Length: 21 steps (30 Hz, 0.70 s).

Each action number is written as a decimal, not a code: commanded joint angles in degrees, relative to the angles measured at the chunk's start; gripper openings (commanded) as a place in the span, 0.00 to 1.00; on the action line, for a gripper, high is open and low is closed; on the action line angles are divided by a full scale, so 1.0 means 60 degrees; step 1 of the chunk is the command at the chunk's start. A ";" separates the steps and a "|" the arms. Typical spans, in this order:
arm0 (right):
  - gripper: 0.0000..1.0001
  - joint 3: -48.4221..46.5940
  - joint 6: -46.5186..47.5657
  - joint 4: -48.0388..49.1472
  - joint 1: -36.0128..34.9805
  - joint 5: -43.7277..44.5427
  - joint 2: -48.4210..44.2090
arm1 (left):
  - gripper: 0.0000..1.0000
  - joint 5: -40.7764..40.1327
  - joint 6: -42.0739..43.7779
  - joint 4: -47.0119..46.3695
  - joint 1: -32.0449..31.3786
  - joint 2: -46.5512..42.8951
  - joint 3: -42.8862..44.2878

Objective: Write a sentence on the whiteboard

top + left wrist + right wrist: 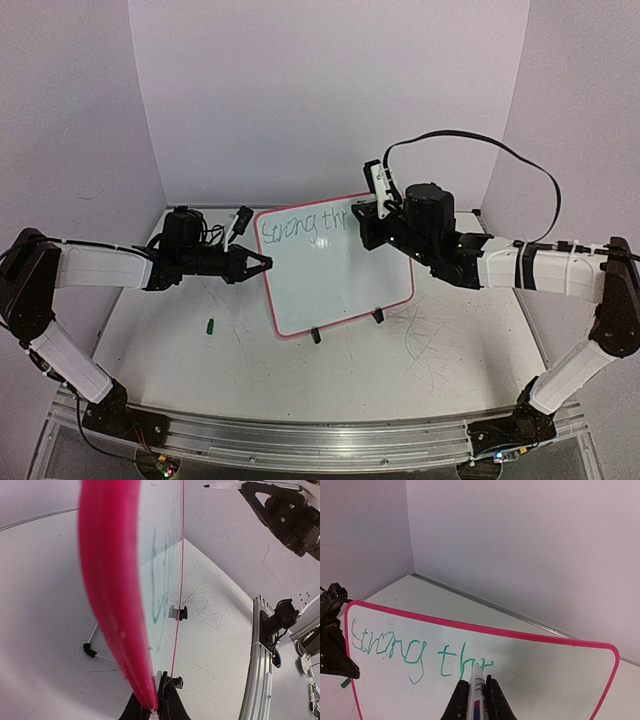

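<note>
The whiteboard (340, 275), pink-rimmed, stands tilted on two black clip feet (316, 336) at the table's middle. Green handwriting (300, 222) along its top reads "Strong thr" (415, 652). My right gripper (372, 205) (476, 680) is shut on a white marker (479, 700), whose tip is just off the board near the end of the "r". My left gripper (262, 264) (156, 705) is shut on the board's left rim (110, 580). In the left wrist view the board shows edge-on, with the marker (225, 485) at the top.
A small green cap (211, 324) lies on the scuffed tabletop left of the board. A black cable (500, 150) loops above the right arm. Walls close in on three sides, and a metal rail (300, 440) runs along the near edge.
</note>
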<state>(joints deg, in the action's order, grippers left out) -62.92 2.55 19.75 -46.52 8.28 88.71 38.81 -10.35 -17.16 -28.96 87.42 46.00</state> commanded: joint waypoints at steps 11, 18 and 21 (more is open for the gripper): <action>0.00 -0.0267 0.0062 0.0100 0.0046 0.0672 0.0324 | 0.00 -0.1579 0.1007 0.0413 0.0066 0.0216 0.0367; 0.00 -0.0335 -0.0058 0.0088 0.0037 0.1109 0.0420 | 0.00 -0.1524 0.1010 0.0429 0.0066 0.0179 0.0362; 0.00 -0.0404 -0.0034 0.0092 0.0039 0.1244 0.0509 | 0.00 -0.1548 0.1008 0.0439 0.0066 0.0142 0.0332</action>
<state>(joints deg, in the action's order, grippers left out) -63.00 2.66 18.81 -46.52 13.04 90.77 38.81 -10.24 -16.80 -28.99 87.42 46.17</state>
